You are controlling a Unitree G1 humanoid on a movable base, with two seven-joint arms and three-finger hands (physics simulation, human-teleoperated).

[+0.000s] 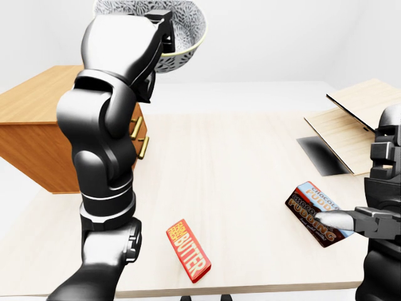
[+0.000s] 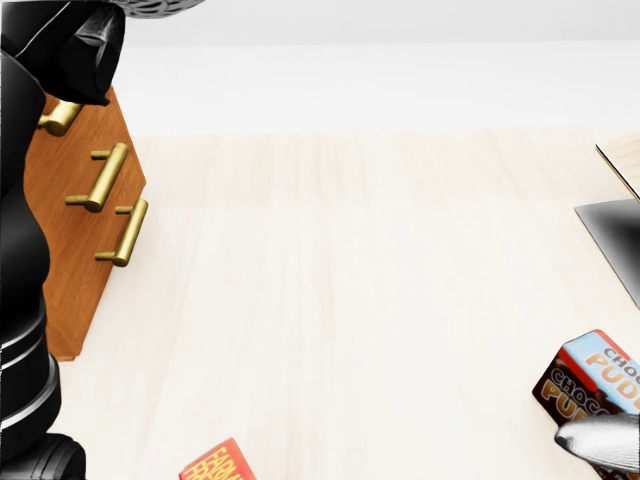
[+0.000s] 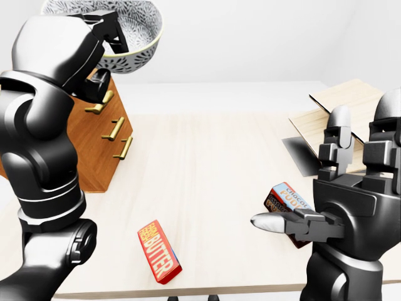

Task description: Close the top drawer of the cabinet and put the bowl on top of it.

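Wooden cabinet [image 3: 103,147] is set at the left of the bench [image 1: 238,163], drawer fronts judged flush | left hand [image 3: 111,34] is clamped on the rim of the patterned bowl [image 3: 141,37], raised above the cabinet, seemingly for lowering onto its top | butter box [image 1: 188,249] and pudding box [image 1: 313,210] are left lying unused | right hand [image 3: 344,200] is held low, fingers apart, empty.

Pretty bare sim room tbh, just blank pale walls [image 1: 282,37] around one light wooden table [image 1: 238,163]. Feels home-kitchen-ish though: a little wooden cabinet [image 3: 94,163] with brass handles [image 2: 105,177] at the table's left edge in the eye views, plus a butter pack [image 1: 188,249] and a chocolate pudding box [image 1: 316,213].
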